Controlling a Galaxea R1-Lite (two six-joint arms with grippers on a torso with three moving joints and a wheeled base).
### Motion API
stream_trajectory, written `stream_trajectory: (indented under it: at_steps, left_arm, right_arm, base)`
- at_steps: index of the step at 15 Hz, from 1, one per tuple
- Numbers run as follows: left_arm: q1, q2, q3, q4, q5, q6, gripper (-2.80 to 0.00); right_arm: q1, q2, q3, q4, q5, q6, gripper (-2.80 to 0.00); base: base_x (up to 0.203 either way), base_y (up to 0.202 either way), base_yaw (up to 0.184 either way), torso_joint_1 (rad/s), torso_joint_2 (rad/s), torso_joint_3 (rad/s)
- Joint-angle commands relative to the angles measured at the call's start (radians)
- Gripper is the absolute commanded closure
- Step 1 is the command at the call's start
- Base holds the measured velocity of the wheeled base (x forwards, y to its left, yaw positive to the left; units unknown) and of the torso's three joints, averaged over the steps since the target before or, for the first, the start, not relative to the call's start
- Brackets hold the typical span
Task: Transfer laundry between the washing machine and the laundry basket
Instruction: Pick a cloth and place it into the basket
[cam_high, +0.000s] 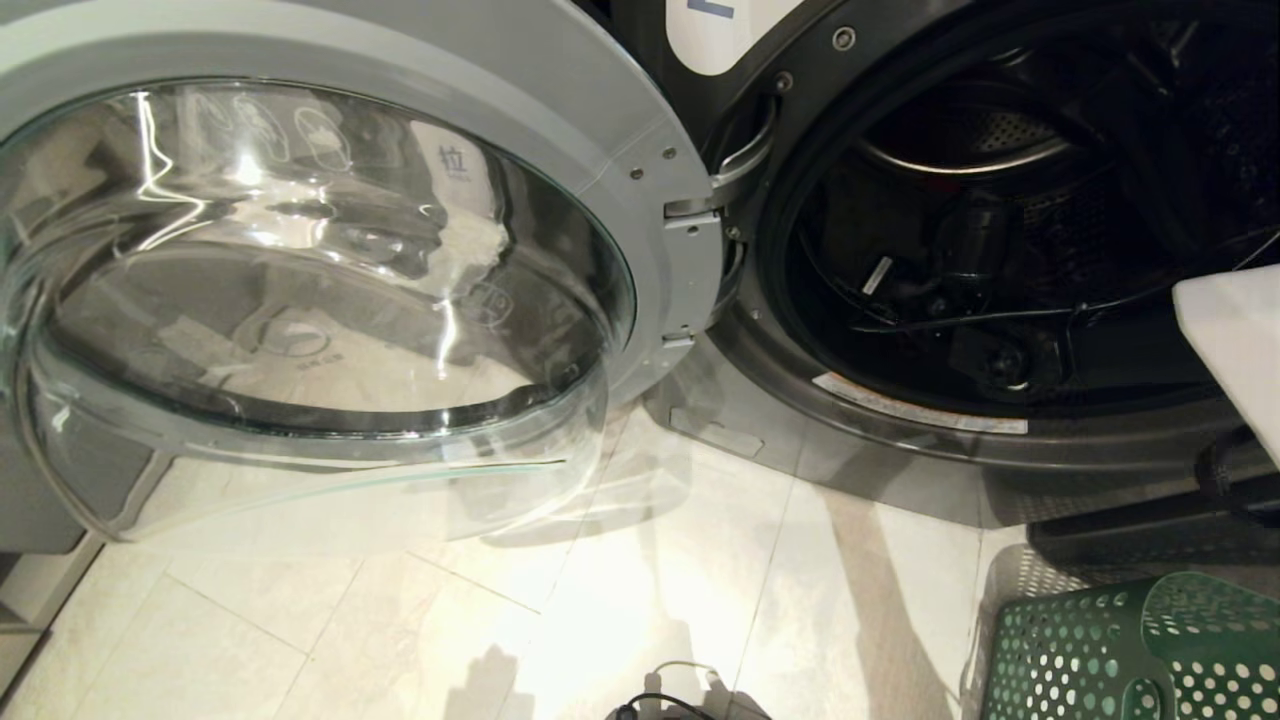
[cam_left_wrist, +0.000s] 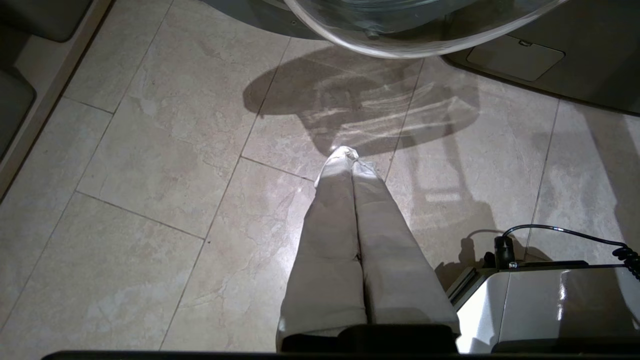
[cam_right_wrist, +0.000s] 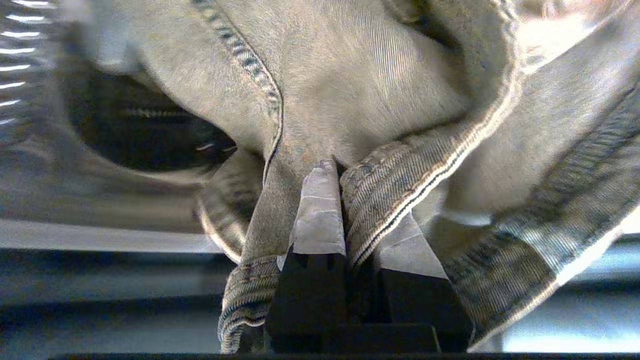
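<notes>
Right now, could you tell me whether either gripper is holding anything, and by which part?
The right gripper is shut on a grey garment, pinching a stitched, hemmed fold of its edge. The left gripper is shut above the floor, holding nothing.

Coarse twill garment (cam_right_wrist: 380, 100), glossy glass door (cam_high: 300, 280), perforated plastic basket (cam_high: 1100, 650)

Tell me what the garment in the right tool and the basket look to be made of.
Garment: likely grey denim, a woven cotton twill, given its diagonal ribbing and stitched seams; the right tool pinches a fold. Laundry basket: apparently moulded green plastic, smooth, pierced with round holes.
</notes>
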Motion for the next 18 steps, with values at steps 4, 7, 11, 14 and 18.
stream_trajectory:
  at_steps: [4, 7, 11, 14, 18]
  left_arm:
    - [0.000, 0.002, 0.000, 0.000, 0.000, 0.000, 0.00]
    - [0.000, 0.001, 0.000, 0.000, 0.000, 0.001, 0.00]
    - [0.000, 0.002, 0.000, 0.000, 0.000, 0.000, 0.00]
    - [0.000, 0.002, 0.000, 0.000, 0.000, 0.000, 0.00]
    - [0.000, 0.002, 0.000, 0.000, 0.000, 0.000, 0.00]
  right_arm:
    - [0.071, -0.285, 0.366, -0.155, -0.071, -0.045, 0.00]
    - [0.078, -0.454, 0.638, -0.231, -0.081, -0.123, 0.00]
    - [0.081, -0.691, 0.892, -0.263, -0.083, -0.246, 0.00]
    - [0.087, -0.897, 0.955, -0.119, -0.077, -0.297, 0.00]
    - [0.158, -1.215, 0.972, 0.205, -0.045, -0.309, 0.00]
  base:
    - [0.000, 0.000, 0.000, 0.000, 0.00, 0.000]
    - [0.000, 0.000, 0.000, 0.000, 0.00, 0.000]
    - [0.000, 0.000, 0.000, 0.000, 0.00, 0.000]
    - [0.000, 0.000, 0.000, 0.000, 0.00, 0.000]
    - [0.000, 0.000, 0.000, 0.000, 0.00, 0.000]
